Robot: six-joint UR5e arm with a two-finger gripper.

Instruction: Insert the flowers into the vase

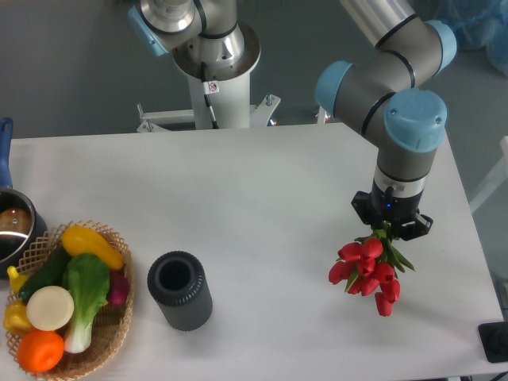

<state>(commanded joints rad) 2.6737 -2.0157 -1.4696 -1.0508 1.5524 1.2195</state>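
At the far left edge sits a metal pot [14, 230] with a blue handle [5, 151]. Just beside it is a wicker basket [111, 337] full of toy food: a yellow squash, a green leafy thing, an orange and some more.

Next to the basket, a little to the right, stands the vase [181, 290]. It is dark grey and round, and it stands up straight on the white surface [262, 190]. Its mouth is open and looks empty.

Far over on the right is the arm [397, 87]. Its pincer [391, 228] points down and is closed on the green stems of the flowers [367, 270]. The red tulip buds hang below it, tipped down and toward the front. The fingers themselves are plain to see, just below the arm's wrist.

So the vase lies well to the left of the flowers, and a bit nearer the front edge. The surface between them is bare, so nothing seems to block the way across. The hard part is likely the turn. The bunch hangs with buds down and stems up in the pincer, so it looks like the stems must be brought to point at the vase's mouth. The basket sits close to the vase, so the arm should take care not to bump it
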